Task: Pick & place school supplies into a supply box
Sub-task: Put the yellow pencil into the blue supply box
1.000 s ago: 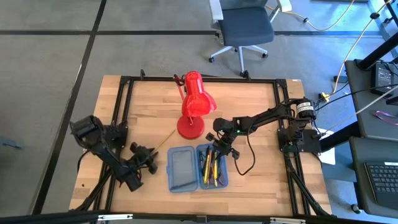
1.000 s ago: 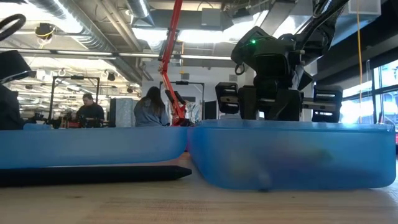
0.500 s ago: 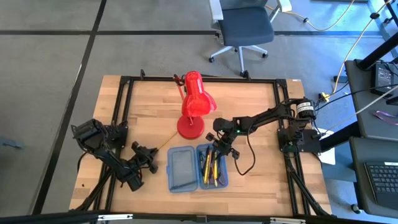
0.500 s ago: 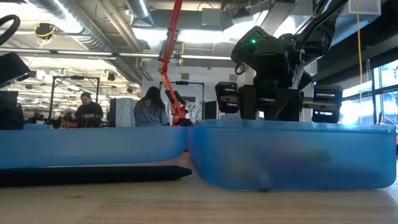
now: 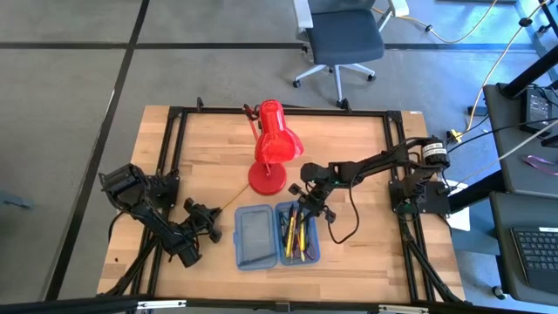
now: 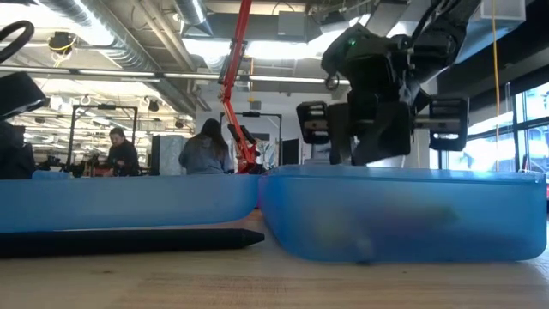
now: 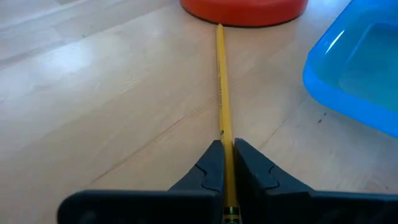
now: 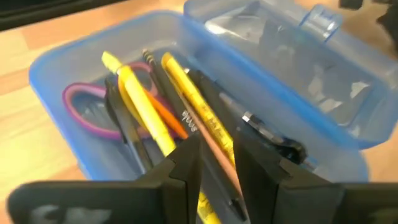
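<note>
Left gripper (image 7: 224,163) has now clenched on the yellow pencil (image 7: 221,87); right gripper (image 8: 214,158), partly open, has lifted above the blue case (image 8: 74,143).

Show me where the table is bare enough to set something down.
Bare wood lies between the red lamp and the table's left frame, and right of the blue supply box toward the right frame. It is crowded around the lamp base, the yellow pencil in the left gripper and the box's filled half.
</note>
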### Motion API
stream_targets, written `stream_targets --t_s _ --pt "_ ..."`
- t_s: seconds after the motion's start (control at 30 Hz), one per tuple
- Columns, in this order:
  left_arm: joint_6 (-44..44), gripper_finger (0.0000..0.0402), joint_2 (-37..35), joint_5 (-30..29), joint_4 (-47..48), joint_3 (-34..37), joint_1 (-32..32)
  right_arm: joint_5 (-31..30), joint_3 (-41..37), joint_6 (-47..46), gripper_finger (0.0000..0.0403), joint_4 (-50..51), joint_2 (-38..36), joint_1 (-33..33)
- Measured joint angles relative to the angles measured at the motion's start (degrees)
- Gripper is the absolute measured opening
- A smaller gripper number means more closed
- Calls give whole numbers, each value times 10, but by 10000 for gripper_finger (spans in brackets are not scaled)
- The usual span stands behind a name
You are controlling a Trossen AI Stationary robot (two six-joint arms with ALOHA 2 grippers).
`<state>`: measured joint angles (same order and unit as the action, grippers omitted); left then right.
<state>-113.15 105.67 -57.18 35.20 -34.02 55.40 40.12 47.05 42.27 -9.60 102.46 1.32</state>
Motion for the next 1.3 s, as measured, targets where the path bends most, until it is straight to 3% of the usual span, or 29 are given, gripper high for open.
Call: stream_targets --t_s 0.4,0.77,0.83,0.93,1.0,1.07,1.17,1.3 --pt "-1 8 -50 39 33 1 1 0 0 -2 97 19 -28 0" --pt "-1 9 -121 9 67 1 0 -17 0 -11 97 58 -31 6" --pt "1 9 -136 -9 66 -3 -1 19 -1 -27 97 78 -43 17" --pt "53 9 -154 -39 62 -21 -5 127 -8 17 97 120 -72 38" --pt "94 9 -163 -51 60 -42 -14 160 -21 33 97 129 -94 52" --pt "133 9 -171 -54 60 -69 -31 146 -32 27 97 128 -121 61" --pt "208 9 -174 -45 49 -115 -64 69 -43 -18 97 128 -155 67" --pt "318 10 -173 -19 -22 -165 -114 4 -53 -55 97 129 -191 67"
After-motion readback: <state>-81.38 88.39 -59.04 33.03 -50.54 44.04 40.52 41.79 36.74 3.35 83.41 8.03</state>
